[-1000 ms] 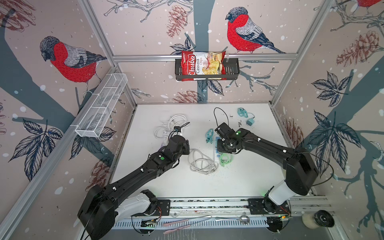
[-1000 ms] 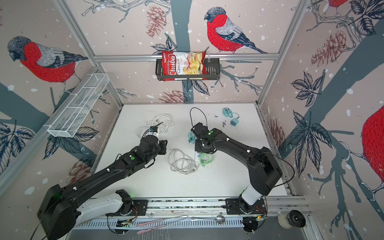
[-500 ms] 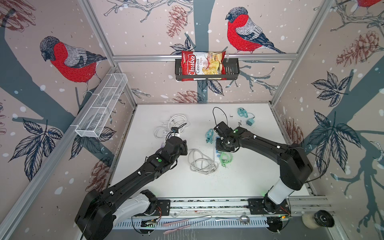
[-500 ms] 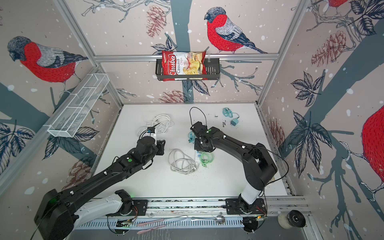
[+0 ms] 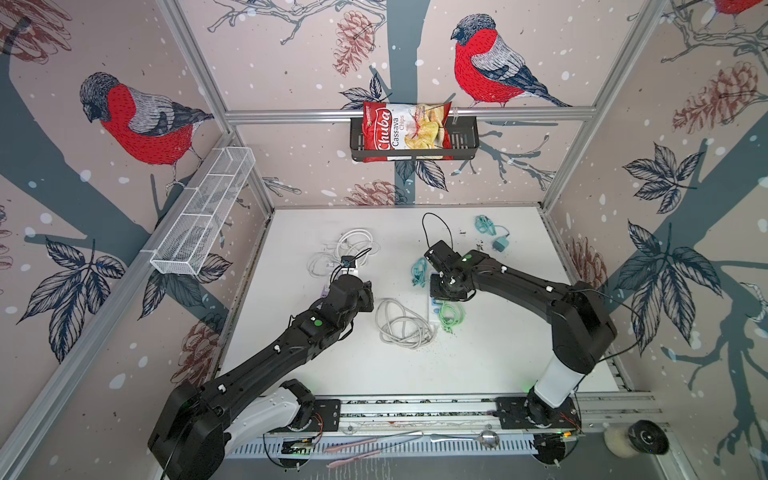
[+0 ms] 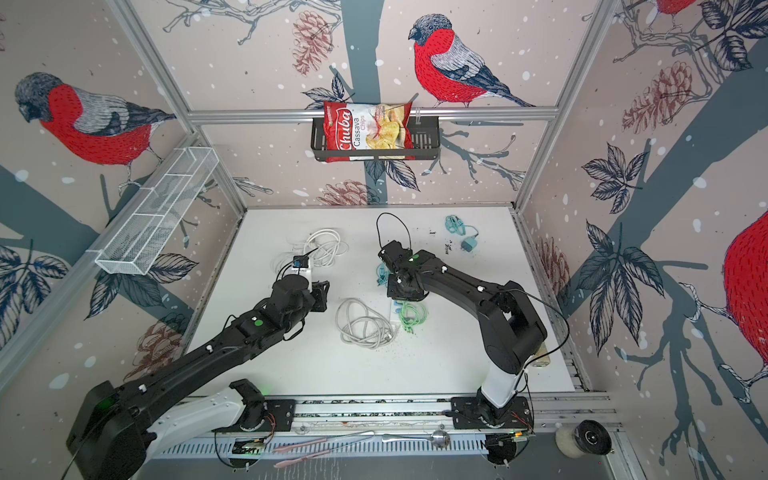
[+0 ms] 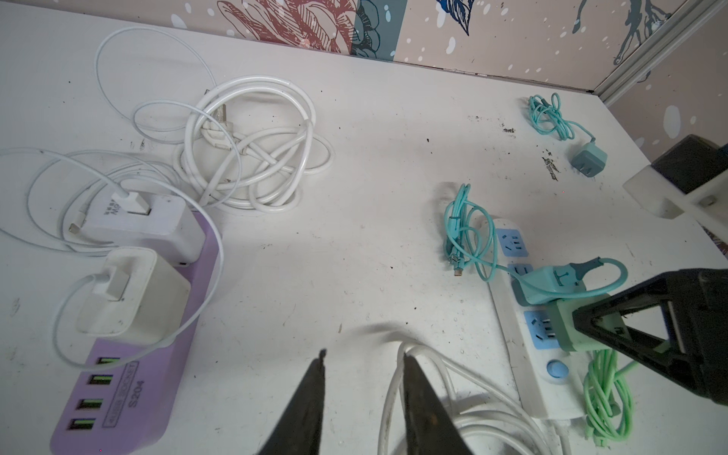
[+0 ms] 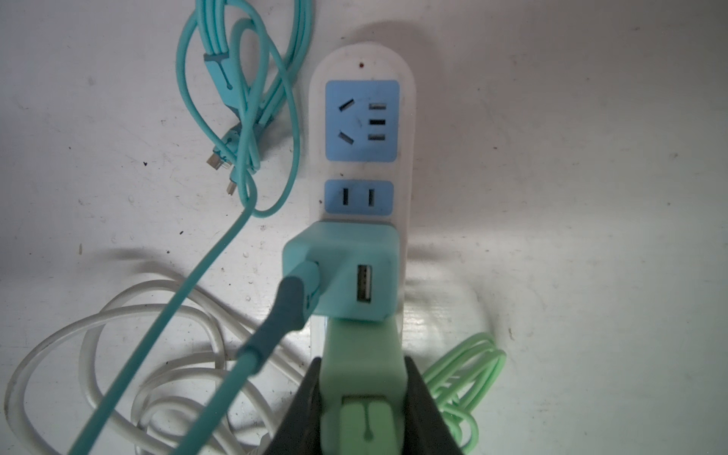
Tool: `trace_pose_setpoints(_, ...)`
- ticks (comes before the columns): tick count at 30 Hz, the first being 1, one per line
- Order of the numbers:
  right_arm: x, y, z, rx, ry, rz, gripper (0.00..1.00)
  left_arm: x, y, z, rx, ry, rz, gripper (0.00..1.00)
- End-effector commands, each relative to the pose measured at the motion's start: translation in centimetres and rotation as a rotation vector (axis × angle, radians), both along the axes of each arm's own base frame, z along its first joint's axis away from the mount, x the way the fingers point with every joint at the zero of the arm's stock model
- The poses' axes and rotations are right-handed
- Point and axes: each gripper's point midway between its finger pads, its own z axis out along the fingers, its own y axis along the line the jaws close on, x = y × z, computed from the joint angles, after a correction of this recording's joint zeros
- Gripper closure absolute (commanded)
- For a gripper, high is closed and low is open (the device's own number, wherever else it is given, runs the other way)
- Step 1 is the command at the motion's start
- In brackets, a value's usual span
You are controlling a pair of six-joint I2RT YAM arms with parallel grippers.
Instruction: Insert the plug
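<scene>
Seating is the step in hand, and it starts with the biggest piece. On the table (image 7: 354, 256) the white power strip (image 8: 362, 63) lies flat with nothing visibly pinning it, so I judge a sideways shove would slide it. The right gripper (image 8: 362, 394) is clamped tight on the green plug (image 8: 362, 354). That plug sits over the strip's fourth socket, right against the teal charger (image 8: 342, 268) already plugged into the third. Whether the prongs have entered the slots is hidden under the plug's body. The sound move looks like a straight press down with the plug square to the strip's face, eased clear of the teal charger so the housings don't bind. There should be no twisting, and no letting go until the body sits flush.

The left gripper (image 7: 364, 354) hangs over bare table beside the strip's white cable (image 7: 433, 378), jaws a little apart with nothing between them. It could steady the strip if it skids.

Around this, the purple socket block (image 7: 130, 386) stands well apart with two white chargers plugged in, and a white cable coil (image 7: 256, 145) lies beyond it. The green cable bundle (image 8: 465, 374) lies just beside the gripper's finger — the likeliest snag. The teal cable (image 8: 236, 98) loops beside the strip's far end, and a spare teal charger (image 7: 589, 159) lies well apart, near the wall. On the strip, the five-hole socket (image 8: 361, 120) and the two-slot socket (image 8: 358, 197) are free.
</scene>
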Motion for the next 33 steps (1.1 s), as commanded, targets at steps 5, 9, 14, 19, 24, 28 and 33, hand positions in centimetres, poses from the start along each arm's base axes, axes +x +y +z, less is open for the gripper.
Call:
trace_pose_setpoints(5, -0.3, -0.6, -0.1, -0.044, 0.003, 0.019, 1.00, 0.5, -0.2, 0.7, -0.018, -0.036, 0.002, 0.66)
trace_pose_setpoints(9, -0.2, -0.7, 0.1, -0.051, 0.005, 0.018, 1.00, 0.4, 0.0, 0.9, -0.021, -0.044, 0.005, 0.66)
trace_pose_setpoints(14, -0.1, -0.5, 0.4, -0.045, 0.001, 0.018, 1.00, 0.3, 0.3, 0.8, -0.016, -0.048, 0.013, 0.65)
trace_pose_setpoints(19, -0.1, 0.2, 0.1, -0.038, 0.008, 0.022, 1.00, 0.3, 0.4, 0.6, -0.010, -0.049, 0.011, 0.66)
trace_pose_setpoints(24, -0.2, 0.1, -0.6, -0.060, 0.024, 0.020, 1.00, 0.3, 0.6, 0.4, -0.002, -0.050, 0.014, 0.65)
trace_pose_setpoints(28, -0.6, 0.0, -0.8, -0.061, 0.036, 0.018, 1.00, 0.2, 0.8, 0.3, -0.001, -0.049, 0.018, 0.65)
trace_pose_setpoints(33, -0.4, 0.1, -1.1, -0.065, 0.038, 0.020, 1.00, 0.2, 0.7, 0.4, -0.007, -0.053, 0.016, 0.65)
